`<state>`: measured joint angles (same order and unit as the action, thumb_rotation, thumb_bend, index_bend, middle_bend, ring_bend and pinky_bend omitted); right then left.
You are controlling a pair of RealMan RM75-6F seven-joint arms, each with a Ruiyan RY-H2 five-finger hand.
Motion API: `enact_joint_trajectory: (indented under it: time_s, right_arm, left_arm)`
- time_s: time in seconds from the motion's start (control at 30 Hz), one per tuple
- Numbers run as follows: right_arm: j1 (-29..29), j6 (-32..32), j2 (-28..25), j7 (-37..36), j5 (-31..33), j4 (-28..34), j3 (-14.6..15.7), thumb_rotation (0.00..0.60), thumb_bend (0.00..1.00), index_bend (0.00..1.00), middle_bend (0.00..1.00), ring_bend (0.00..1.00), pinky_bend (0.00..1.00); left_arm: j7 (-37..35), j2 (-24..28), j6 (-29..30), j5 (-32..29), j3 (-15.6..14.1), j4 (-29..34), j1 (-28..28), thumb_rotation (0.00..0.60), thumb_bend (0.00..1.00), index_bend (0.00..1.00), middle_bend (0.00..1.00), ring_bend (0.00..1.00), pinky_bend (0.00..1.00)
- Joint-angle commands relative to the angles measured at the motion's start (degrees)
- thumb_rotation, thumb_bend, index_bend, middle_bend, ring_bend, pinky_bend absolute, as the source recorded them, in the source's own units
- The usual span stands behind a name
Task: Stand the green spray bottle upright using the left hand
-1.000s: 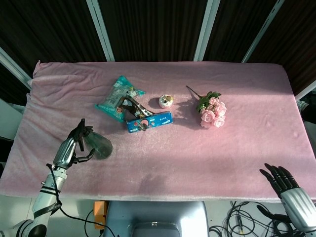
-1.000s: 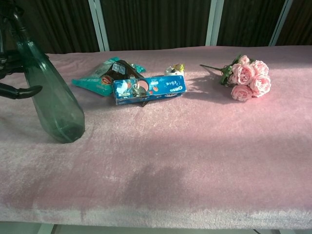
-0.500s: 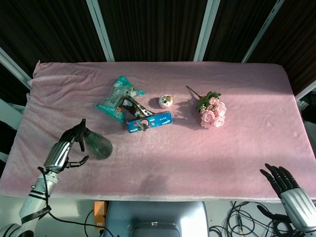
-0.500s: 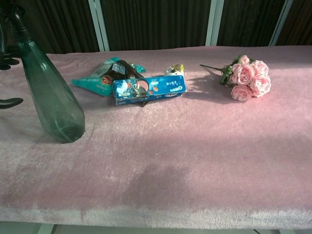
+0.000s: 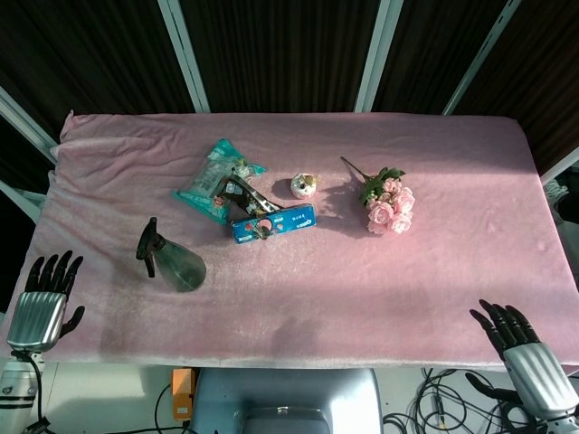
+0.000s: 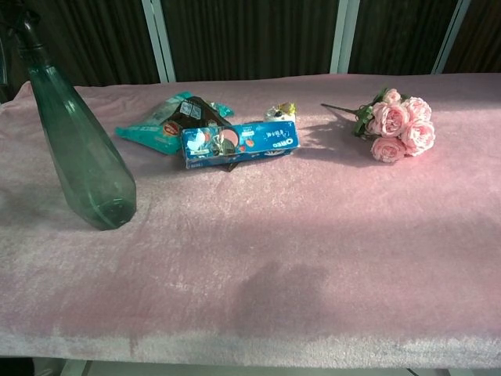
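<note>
From the head view, the bottle [image 5: 172, 261] is standing upright near the table's [image 5: 298, 298] front-left corner. My left hand [image 5: 41, 303] is held above the front-left corner, fingers spread, holding nothing; my right hand [image 5: 520, 348] likewise at front right.

From the chest view, the bottle [image 6: 78, 149] is standing alone.

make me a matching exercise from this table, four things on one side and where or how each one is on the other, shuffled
Things:
1. green spray bottle
2. pink rose bouquet
3. blue Oreo box
4. left hand

Places or states:
A. lying just right of the teal snack packet, long side toward the front edge
B. standing upright on the pink cloth, with nothing touching it
C. above the left front corner of the table, fingers spread, holding nothing
D. lying right of the small round white item, stem pointing to the back left

Pairs: 1-B, 2-D, 3-A, 4-C
</note>
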<state>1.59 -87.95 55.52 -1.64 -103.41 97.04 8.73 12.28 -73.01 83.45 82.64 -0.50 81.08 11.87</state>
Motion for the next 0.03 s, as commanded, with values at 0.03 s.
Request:
enact_joint_trajectory:
  time_s: [0.03]
  right_arm:
    - [0.24, -0.42, 0.23, 0.02, 0.98, -0.37, -0.54, 0.600, 0.34, 0.00, 0.00, 0.00, 0.00]
  left_arm:
    - [3.98, -2.00, 2.92, 3.28, -0.86, -1.09, -2.05, 0.600, 0.30, 0.00, 0.00, 0.00, 0.00]
